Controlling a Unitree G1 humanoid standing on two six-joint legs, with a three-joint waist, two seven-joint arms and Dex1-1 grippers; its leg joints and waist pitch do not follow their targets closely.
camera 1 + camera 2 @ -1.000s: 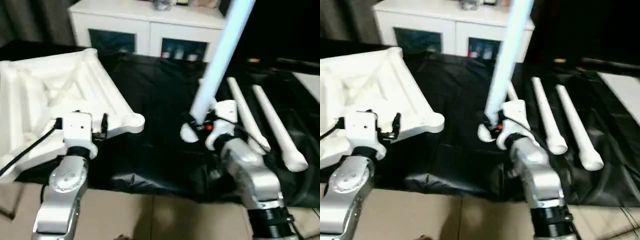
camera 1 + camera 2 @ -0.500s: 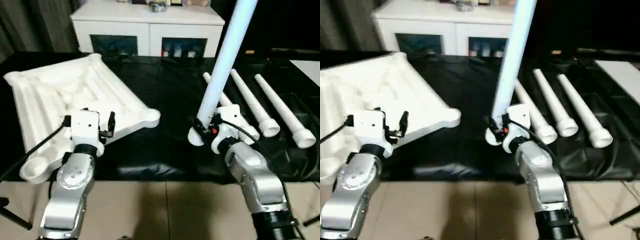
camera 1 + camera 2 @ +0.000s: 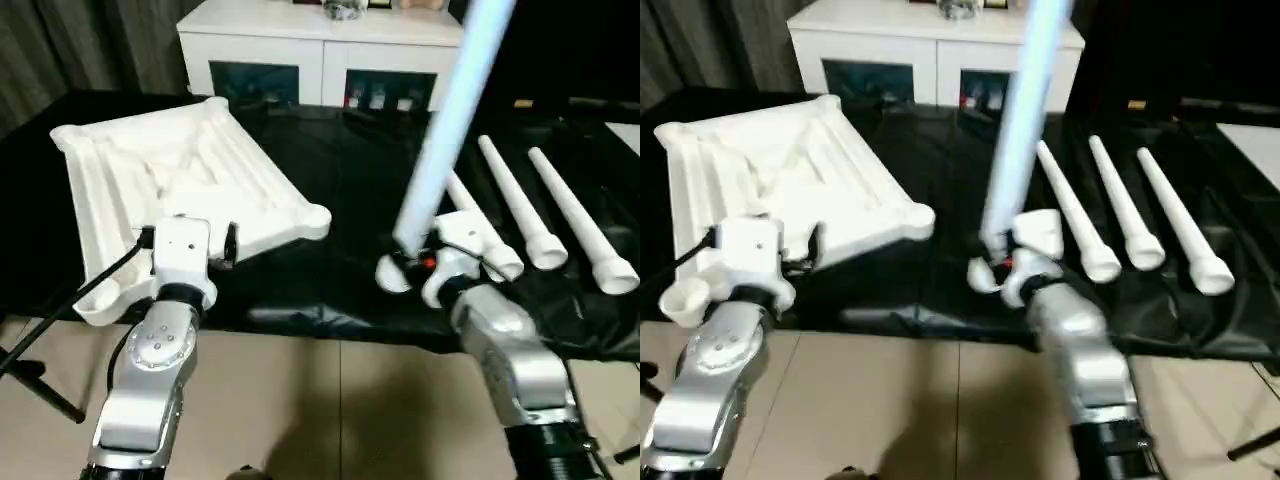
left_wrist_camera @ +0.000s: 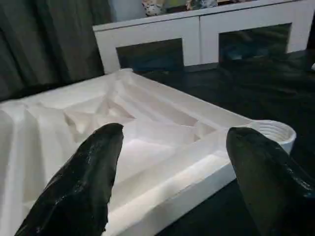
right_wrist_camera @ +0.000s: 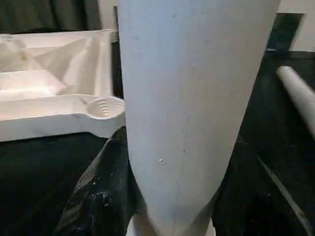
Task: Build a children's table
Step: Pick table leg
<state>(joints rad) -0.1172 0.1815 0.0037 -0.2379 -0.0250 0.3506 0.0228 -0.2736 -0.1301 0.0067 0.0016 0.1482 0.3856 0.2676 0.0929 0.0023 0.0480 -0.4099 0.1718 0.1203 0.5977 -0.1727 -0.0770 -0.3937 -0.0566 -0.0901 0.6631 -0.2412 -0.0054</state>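
Right end effector (image 3: 408, 262) pinches a stiff, light, slippery leg (image 3: 450, 120) near its flared base; left end effector (image 4: 172, 162) stands spread beside the top (image 3: 170, 190).

Four legs (image 3: 455, 110); one tabletop (image 3: 170, 190); one cabinet (image 3: 320, 45).

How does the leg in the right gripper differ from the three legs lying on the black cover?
The held leg stands nearly upright, tilting a little, flared end down; the three spare legs lie flat on the black cover, side by side, flared ends toward the robot. The right gripper is clamped on the held leg near its wide end; nothing touches the spare legs. The held leg looks bluish; the spare legs look plain white. All are long tapered tubes.
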